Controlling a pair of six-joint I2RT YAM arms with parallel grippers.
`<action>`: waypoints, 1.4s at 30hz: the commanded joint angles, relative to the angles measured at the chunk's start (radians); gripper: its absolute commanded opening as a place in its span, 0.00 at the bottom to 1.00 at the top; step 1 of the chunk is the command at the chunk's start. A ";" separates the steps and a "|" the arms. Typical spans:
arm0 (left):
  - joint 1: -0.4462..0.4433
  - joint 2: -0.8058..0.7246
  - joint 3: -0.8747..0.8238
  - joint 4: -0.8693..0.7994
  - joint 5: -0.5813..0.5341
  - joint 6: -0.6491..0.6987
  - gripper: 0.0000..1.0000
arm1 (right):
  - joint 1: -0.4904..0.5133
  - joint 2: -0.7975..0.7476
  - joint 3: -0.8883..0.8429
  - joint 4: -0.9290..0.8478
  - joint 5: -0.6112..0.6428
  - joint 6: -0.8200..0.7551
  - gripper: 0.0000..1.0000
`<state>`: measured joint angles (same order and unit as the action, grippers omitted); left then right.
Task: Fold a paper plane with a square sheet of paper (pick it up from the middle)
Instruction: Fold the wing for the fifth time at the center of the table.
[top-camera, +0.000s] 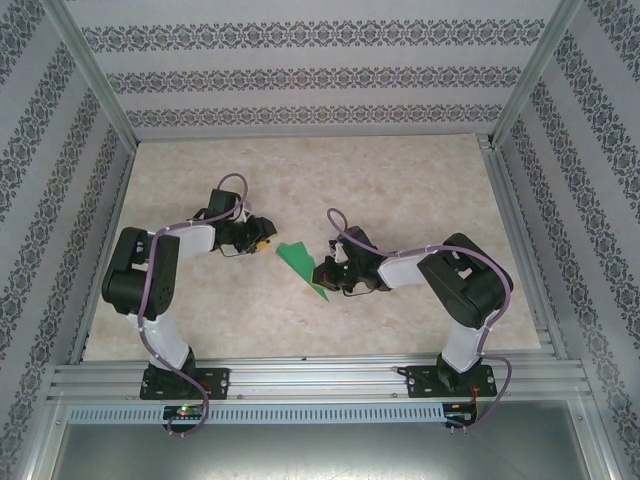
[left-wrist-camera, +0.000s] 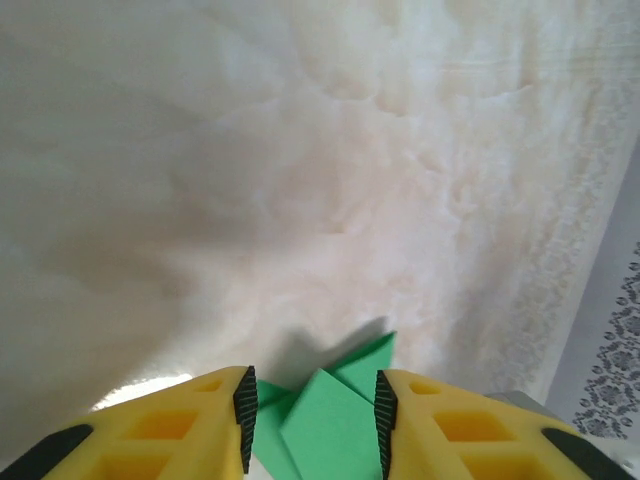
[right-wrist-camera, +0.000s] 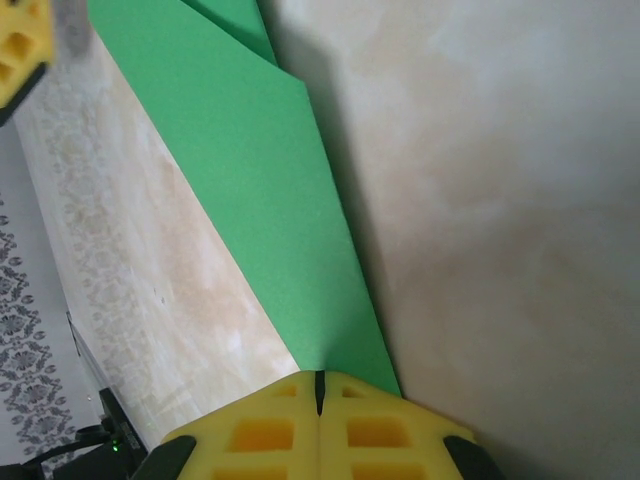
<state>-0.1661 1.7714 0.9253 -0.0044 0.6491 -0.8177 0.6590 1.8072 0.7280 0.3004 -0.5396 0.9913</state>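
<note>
At center, right claw (right-wrist-camera: 320, 383) seemingly pinches paper plane (right-wrist-camera: 250, 190).

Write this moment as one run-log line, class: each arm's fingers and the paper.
left fingers: apart, wide end of folded green paper just beyond them | right fingers: shut on its pointed tip

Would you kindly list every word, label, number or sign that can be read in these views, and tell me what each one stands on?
None: no text can be read in any view.
The green paper plane is plain.
The yellow fingers carry no marking.
The patterned walls show ornament, not letters.
The small parts at the arm bases are too small to read.
</note>
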 joint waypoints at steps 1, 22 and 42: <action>-0.002 -0.071 -0.004 -0.051 -0.008 0.006 0.41 | 0.026 0.031 -0.062 -0.122 0.089 0.064 0.00; -0.344 -0.024 0.120 -0.200 -0.247 -0.128 0.46 | 0.115 -0.026 -0.122 0.042 0.248 0.219 0.01; -0.327 0.144 0.149 -0.195 -0.263 -0.122 0.40 | 0.089 -0.221 -0.188 -0.021 0.227 0.099 0.06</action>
<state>-0.5133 1.8786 1.0737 -0.1570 0.4168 -0.9546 0.7544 1.6341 0.5640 0.3389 -0.3218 1.1385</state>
